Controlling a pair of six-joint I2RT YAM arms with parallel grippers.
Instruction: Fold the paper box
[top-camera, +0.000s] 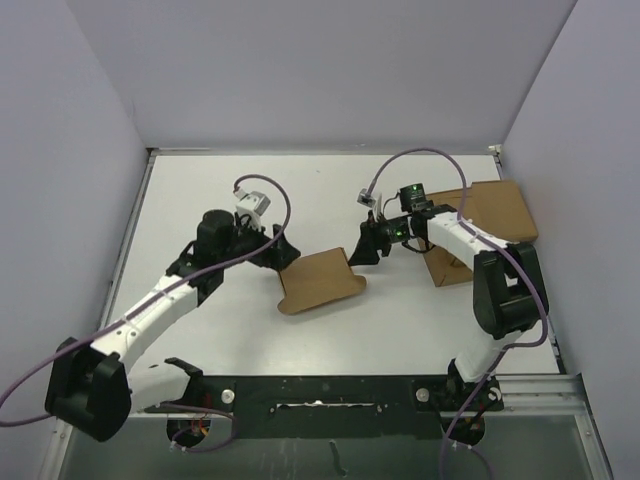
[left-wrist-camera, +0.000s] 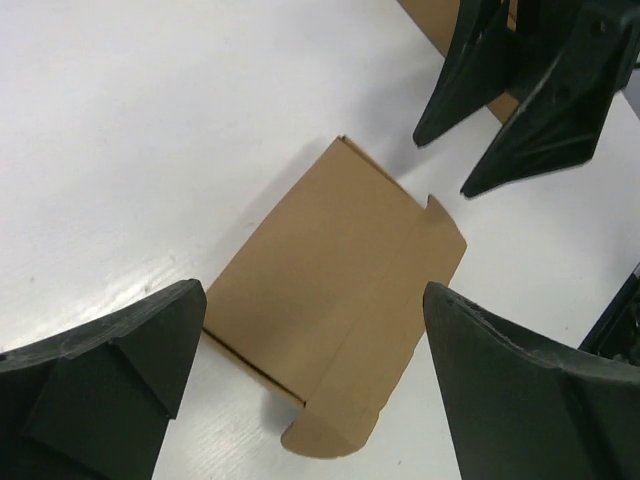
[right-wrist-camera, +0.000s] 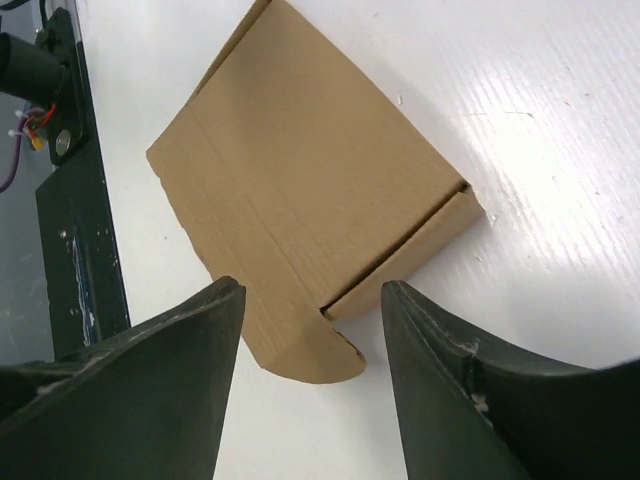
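Closing looks like the step in hand: the paper box (top-camera: 320, 280) lies flat on the bench (top-camera: 220, 190), folded over, with a rounded flap (right-wrist-camera: 305, 350) sticking out at one end. The left fingers (left-wrist-camera: 100, 380) stand wide and the right fingers (right-wrist-camera: 130, 390) part-open, one set either side of the box, holding nothing. Next, that flap likely needs tucking in. Both wrist views show the box's open end; only the top view shows both arms flanking the box.
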